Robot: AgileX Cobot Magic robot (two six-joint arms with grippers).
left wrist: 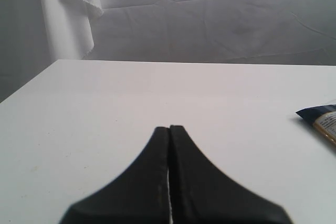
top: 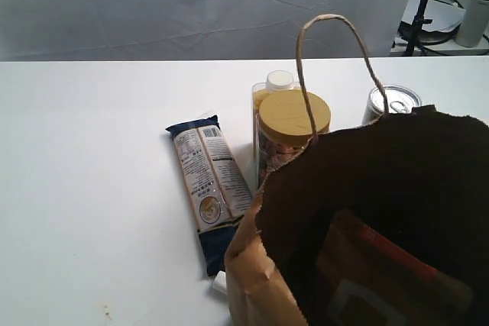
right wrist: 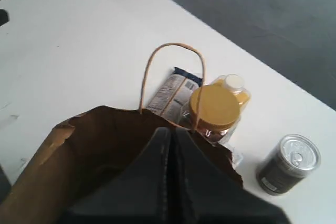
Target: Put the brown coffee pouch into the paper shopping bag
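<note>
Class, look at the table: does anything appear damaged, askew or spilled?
The large brown paper shopping bag has a jagged, torn-looking rim. Inside it, the kraft-brown pouch with an orange strip lies tilted. Nothing looks spilled.

kraft-brown paper shopping bag (top: 252,280), shadowed dark inside; the brown coffee pouch (top: 382,276) shows an orange strip and white square label. long packet (top: 208,188) dark blue, jar lid (top: 294,114) mustard yellow, counter (top: 92,188) white.

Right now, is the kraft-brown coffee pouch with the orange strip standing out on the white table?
No, the brown coffee pouch sits inside the large brown paper shopping bag, its orange strip showing.
</note>
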